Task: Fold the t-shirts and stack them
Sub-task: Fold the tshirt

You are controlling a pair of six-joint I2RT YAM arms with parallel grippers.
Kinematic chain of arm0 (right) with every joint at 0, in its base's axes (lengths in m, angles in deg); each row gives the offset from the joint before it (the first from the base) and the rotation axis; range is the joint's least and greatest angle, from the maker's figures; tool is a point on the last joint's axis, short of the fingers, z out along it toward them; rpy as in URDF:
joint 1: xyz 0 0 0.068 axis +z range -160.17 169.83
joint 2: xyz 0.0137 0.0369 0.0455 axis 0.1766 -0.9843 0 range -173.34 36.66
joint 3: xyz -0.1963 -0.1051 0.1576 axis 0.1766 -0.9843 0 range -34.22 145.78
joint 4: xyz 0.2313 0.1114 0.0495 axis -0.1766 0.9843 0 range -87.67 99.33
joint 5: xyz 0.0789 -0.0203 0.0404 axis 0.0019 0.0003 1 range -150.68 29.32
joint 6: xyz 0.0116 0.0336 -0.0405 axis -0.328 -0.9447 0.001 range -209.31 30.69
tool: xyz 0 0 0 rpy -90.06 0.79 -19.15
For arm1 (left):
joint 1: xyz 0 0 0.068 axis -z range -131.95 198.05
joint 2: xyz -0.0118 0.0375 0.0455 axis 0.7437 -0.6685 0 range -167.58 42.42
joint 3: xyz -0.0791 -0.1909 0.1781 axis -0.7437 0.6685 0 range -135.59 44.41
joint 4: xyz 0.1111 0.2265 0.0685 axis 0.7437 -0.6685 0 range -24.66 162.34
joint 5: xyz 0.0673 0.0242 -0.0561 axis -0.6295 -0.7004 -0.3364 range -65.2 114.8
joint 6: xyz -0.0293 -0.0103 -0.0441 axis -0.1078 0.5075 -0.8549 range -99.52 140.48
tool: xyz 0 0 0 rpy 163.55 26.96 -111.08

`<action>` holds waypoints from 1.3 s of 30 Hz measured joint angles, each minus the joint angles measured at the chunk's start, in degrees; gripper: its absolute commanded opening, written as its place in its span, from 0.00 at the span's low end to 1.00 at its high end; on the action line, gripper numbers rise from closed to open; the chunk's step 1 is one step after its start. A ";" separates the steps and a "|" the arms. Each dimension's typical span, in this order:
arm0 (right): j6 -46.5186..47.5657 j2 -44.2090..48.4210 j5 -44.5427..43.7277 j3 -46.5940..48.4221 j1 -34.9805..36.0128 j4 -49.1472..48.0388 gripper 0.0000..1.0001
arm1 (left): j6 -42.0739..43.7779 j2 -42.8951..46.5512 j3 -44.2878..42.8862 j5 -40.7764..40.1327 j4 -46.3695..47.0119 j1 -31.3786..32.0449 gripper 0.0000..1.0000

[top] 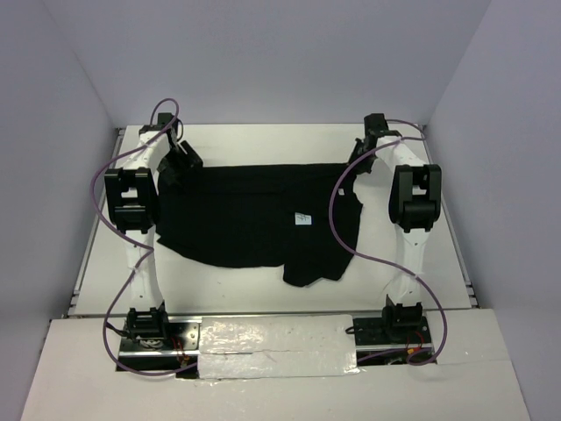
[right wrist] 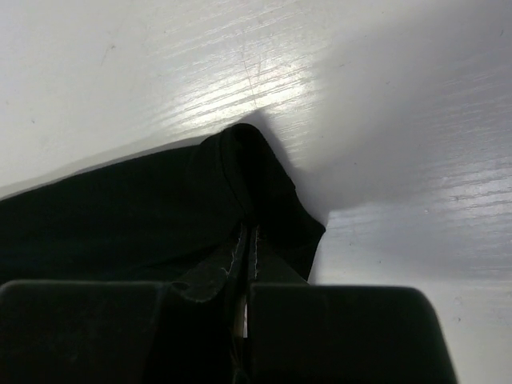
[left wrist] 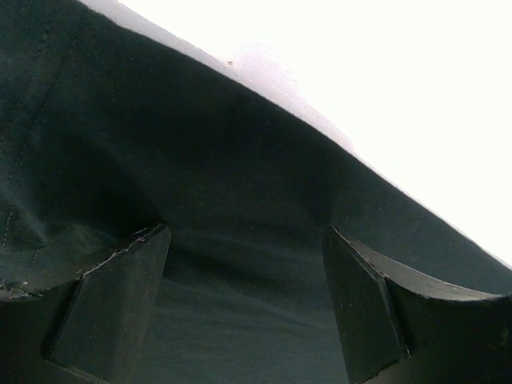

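black t-shirt [top: 254, 215] lies spread on the white table [top: 263, 289] between the two arms. It's mostly flat, with one lobe of cloth sticking out toward the bases at its near-right corner. We see a small white tag [top: 302, 218] on the shirt, right of its middle

At the shirt's far-right corner we have the right gripper [top: 361, 153]. In its wrist view the right gripper [right wrist: 248, 244] has its jaws fully closed, with a fold of the shirt's edge pinched between them. The cloth is bunched into a small peak just ahead of the tips, with bare table beyond the shirt's edge. So it's clamped on the shirt

At the shirt's far-left corner is the left gripper [top: 180, 162]. In its wrist view the left gripper [left wrist: 246, 240] has its jaws wide apart. Black cloth fills the space between and below them, and the shirt's edge runs diagonally just past the tips. Nothing is gripped. We can't tell whether the tips touch the cloth

purple cables [top: 334, 215] loop off both arms, and the right one crosses above the shirt's right side
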 measured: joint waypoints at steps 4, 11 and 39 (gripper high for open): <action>-0.04 -0.26 0.02 0.31 0.09 0.59 0.05 | -0.33 0.00 0.00 -0.22 -0.04 0.00 0.93; 0.94 -2.67 0.15 11.19 0.07 6.73 0.46 | -0.59 -0.02 -2.86 -0.87 -2.80 -0.42 1.00; -3.39 54.27 0.15 -48.78 42.66 6.67 0.70 | -14.99 47.95 58.29 -14.88 -9.40 -1.62 0.94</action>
